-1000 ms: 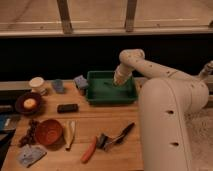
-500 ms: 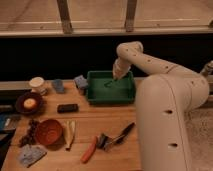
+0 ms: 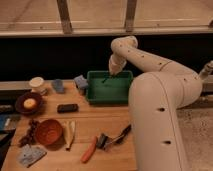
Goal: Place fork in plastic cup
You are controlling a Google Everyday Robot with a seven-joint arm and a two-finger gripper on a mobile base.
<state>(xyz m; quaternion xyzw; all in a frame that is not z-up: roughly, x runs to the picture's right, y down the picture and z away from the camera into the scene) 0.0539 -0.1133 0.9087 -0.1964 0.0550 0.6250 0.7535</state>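
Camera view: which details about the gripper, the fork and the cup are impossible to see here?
- Gripper, over the green tray's back rim: the arm's wrist covers it in the camera view.
- Fork: a thin dark sliver below the gripper; too small to tell whether it is held.
- Plastic cup, far left: inside hidden by its rim.
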